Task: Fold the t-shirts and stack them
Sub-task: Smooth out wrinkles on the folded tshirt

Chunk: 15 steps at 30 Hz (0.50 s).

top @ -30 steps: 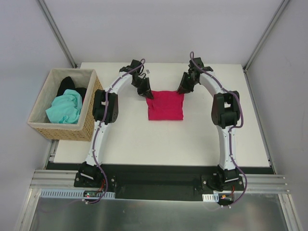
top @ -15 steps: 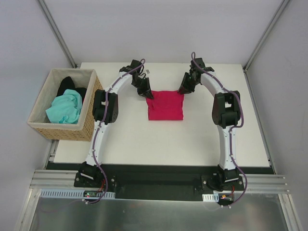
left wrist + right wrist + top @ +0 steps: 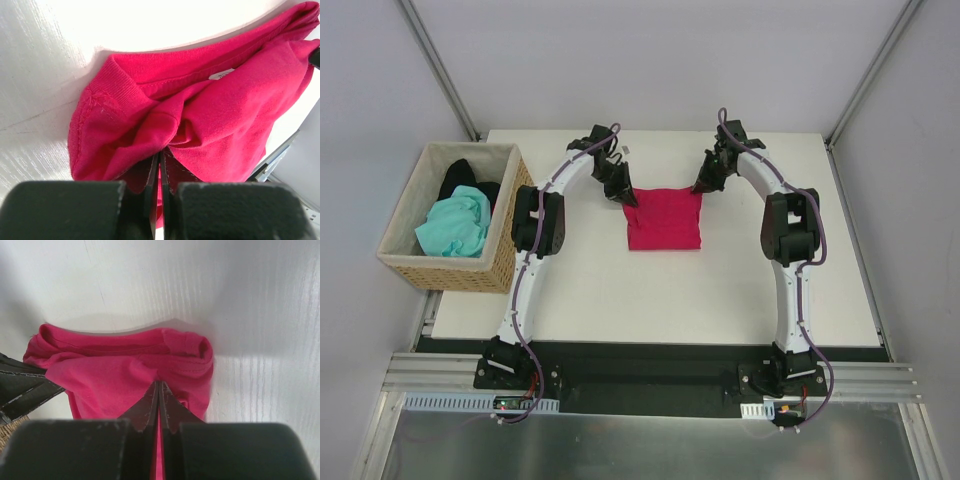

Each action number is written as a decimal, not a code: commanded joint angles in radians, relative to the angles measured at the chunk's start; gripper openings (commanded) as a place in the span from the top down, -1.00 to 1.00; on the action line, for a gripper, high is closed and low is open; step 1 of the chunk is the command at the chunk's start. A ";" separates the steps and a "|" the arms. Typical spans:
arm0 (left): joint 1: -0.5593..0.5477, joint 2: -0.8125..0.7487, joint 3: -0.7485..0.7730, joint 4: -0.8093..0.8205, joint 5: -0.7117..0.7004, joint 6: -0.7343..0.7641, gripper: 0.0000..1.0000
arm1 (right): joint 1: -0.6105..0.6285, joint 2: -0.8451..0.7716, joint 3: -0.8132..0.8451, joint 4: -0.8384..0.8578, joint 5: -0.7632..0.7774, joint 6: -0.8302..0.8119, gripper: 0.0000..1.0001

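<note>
The crimson t-shirt (image 3: 664,220) lies folded into a small rectangle in the middle of the white table (image 3: 620,290). My left gripper (image 3: 631,198) is shut on its far left corner, and the pinched cloth (image 3: 165,130) bunches at the fingertips. My right gripper (image 3: 698,190) is shut on its far right corner (image 3: 165,370). Both grips hold the far edge slightly raised. The mint-green t-shirt (image 3: 455,225) and the black t-shirt (image 3: 460,178) lie crumpled in the wicker basket.
The tan wicker basket (image 3: 500,225) stands at the table's left edge, beside my left arm. Grey walls and frame posts enclose the table at the back and sides. A black base rail (image 3: 650,365) runs along the near edge.
Both grippers have stayed nearly in place with the shirt's corners still held. The shirt keeps nearly the same shape.
</note>
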 commanded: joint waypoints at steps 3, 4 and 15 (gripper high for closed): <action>0.021 -0.086 -0.006 -0.009 -0.024 -0.002 1.00 | -0.023 -0.007 0.005 0.009 0.001 0.015 0.97; 0.021 -0.086 -0.003 -0.011 -0.026 -0.003 1.00 | -0.028 -0.010 0.004 0.009 0.001 0.017 0.98; 0.030 -0.103 -0.009 -0.011 -0.041 -0.006 1.00 | -0.045 -0.011 0.025 0.017 0.003 0.024 0.97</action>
